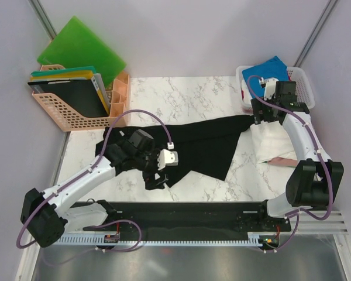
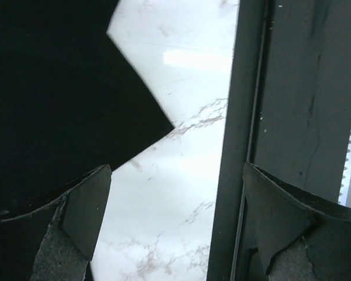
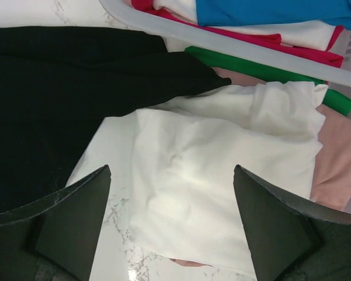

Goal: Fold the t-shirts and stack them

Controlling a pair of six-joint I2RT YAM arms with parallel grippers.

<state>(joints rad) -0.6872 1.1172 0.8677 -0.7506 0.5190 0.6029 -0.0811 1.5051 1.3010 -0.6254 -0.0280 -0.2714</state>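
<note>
A large black t-shirt (image 1: 205,143) lies spread across the middle of the marble table. My left gripper (image 1: 155,179) is open and empty, just above the shirt's near corner. In the left wrist view the black shirt (image 2: 58,105) is at the upper left, and bare marble shows between the left gripper (image 2: 175,234) jaws. My right gripper (image 1: 262,117) is open and empty at the shirt's far right end. In the right wrist view this gripper (image 3: 172,228) hangs over a white t-shirt (image 3: 222,164), next to the black shirt (image 3: 58,93). Pink (image 3: 339,164) and green (image 3: 269,73) shirts lie beside the white one.
A white basket (image 1: 304,82) at the back right holds a bright blue shirt (image 1: 269,69) and more cloth. A peach file rack (image 1: 76,114) with folders and green boards (image 1: 82,47) stands at the back left. A black rail (image 2: 292,117) runs along the near table edge.
</note>
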